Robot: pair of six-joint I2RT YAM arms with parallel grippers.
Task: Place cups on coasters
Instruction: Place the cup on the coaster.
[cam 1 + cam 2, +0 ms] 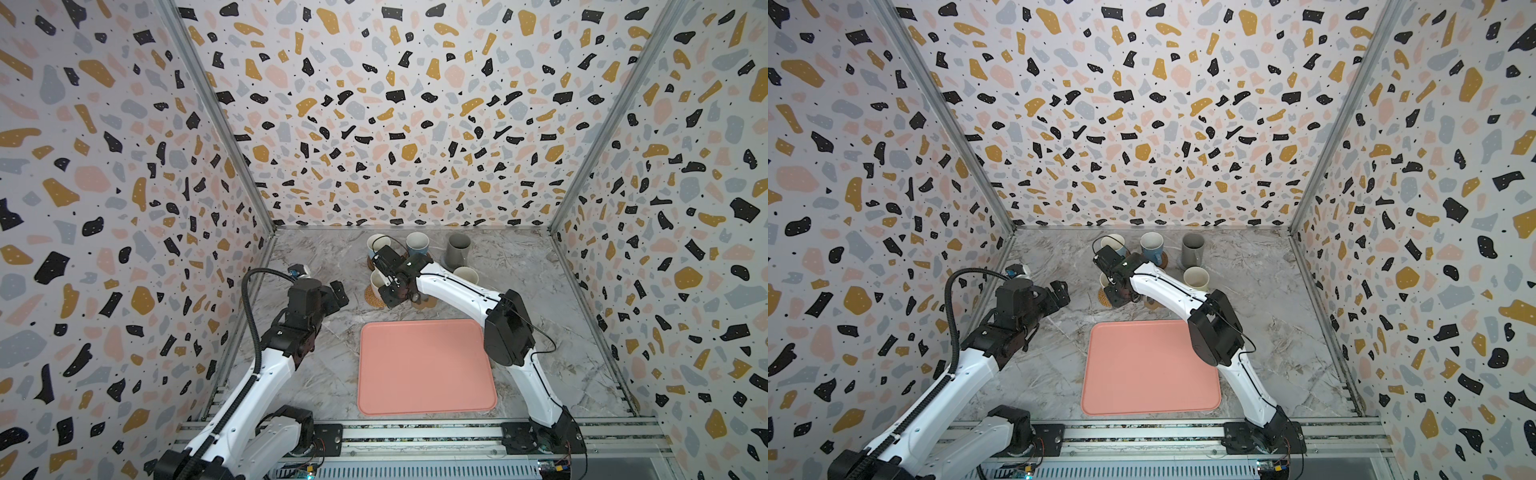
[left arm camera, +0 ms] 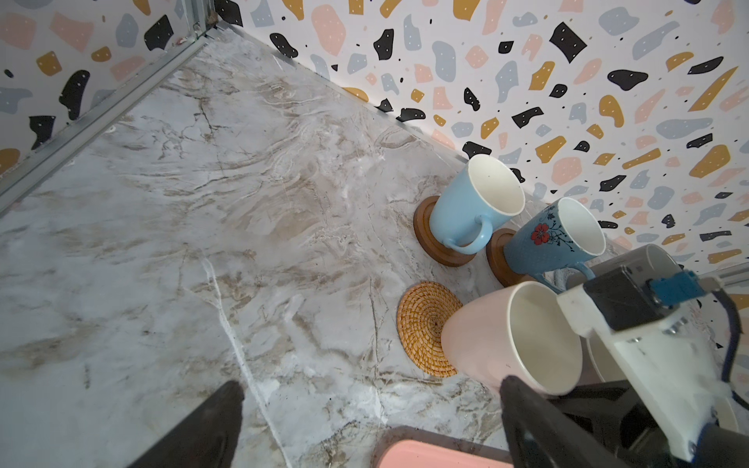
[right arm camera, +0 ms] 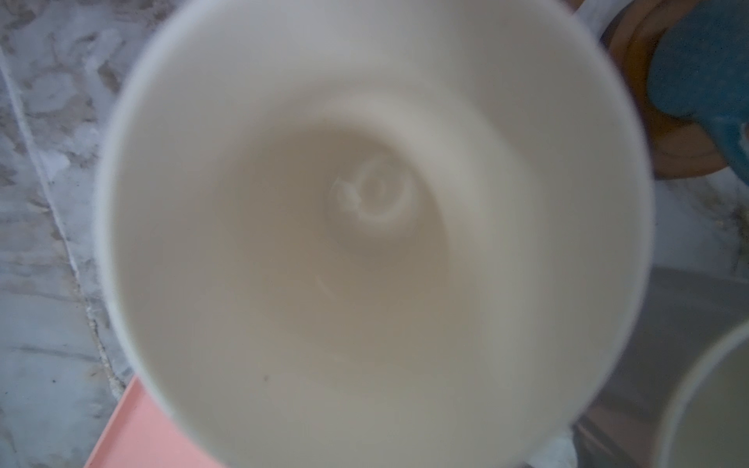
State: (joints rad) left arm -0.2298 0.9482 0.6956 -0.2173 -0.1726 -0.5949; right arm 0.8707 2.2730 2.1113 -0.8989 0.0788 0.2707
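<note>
Gripped the pink mug (image 2: 478, 344) in the clamped right gripper (image 1: 392, 291), base at the rattan coaster (image 2: 421, 324) edge below the jaws. Showed only white glaze inside. Just beyond those jaws, blue mugs (image 2: 466, 210) on wooden discs (image 2: 423, 231). Spread the left gripper (image 2: 369, 385) wide over bare marble tabletop (image 2: 202, 202), pink tray (image 1: 424, 365) between both jaws.
</note>
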